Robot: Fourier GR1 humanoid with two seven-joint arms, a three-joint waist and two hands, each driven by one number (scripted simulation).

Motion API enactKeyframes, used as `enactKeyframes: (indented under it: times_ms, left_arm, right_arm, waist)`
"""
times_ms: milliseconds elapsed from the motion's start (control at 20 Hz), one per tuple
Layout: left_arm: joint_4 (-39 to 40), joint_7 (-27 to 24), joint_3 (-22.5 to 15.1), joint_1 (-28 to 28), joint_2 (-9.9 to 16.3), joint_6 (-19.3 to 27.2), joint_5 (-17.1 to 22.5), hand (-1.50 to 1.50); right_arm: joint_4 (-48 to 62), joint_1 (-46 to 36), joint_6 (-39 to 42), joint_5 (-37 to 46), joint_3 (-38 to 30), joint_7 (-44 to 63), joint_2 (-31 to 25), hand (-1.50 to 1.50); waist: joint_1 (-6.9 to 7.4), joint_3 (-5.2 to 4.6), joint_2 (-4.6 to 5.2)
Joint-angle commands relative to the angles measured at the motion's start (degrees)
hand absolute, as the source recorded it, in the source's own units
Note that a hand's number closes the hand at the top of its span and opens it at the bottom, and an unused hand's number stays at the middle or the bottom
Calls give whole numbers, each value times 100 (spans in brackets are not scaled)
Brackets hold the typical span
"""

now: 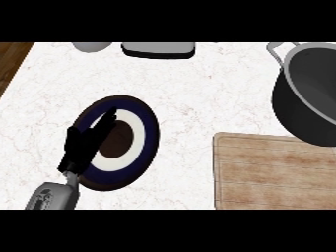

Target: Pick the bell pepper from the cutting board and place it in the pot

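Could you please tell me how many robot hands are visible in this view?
2: the left hand, fingers straight, over the plate left of centre, and a fingertip of the right hand over the pot at the right edge.

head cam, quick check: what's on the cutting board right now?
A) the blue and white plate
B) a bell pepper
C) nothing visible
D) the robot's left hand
C: the cutting board shows only bare wood and no bell pepper is visible on it; the left hand is over the plate, which lies on the counter to the board's left.
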Motion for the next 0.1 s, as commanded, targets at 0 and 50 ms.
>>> enactKeyframes:
  times_ms: [0, 50]
  left_arm:
    - [14, -120, 35, 21, 60, -113, 43, 0]
    - [-95, -157, -42, 195, 37, -81, -10, 0]
  right_arm:
    - [111, -37, 598, -425, -426, 75, -453, -150]
    - [108, 201, 749, -442, -443, -100, -620, -150]
  waist:
    - [74, 6, 47]
    - [80, 17, 50]
